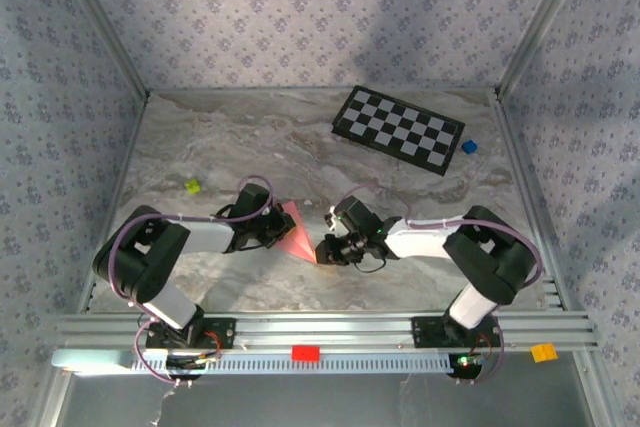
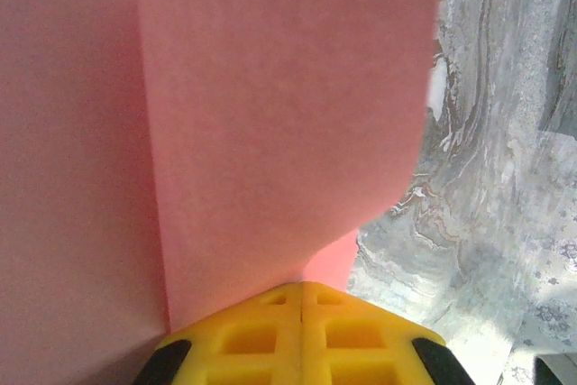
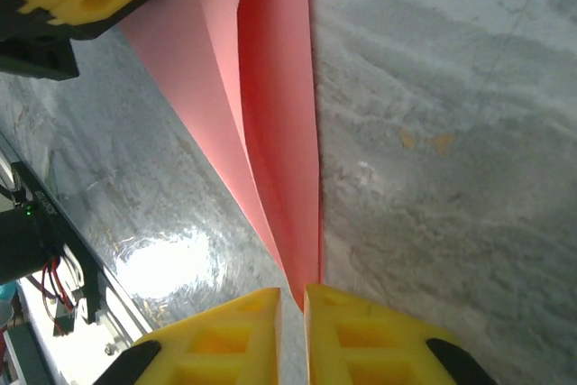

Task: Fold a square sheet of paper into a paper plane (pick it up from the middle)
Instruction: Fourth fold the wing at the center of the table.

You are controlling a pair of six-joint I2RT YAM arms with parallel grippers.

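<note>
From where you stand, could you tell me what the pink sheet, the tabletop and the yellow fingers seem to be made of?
Pink sheet: thin matte paper, judging by its sharp creases.
Tabletop: veined, marble-look surface with a slight gloss, as it reflects light; real stone or a print, I cannot tell.
Yellow fingers: probably moulded or printed plastic, with ribbed pockets.

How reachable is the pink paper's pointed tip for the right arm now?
Likely yes: the right fingers sit at the tip of the pink paper, which points into the narrow gap between them; nothing intervenes. The left fingers pinch the wider end, clear of the tip.
</note>
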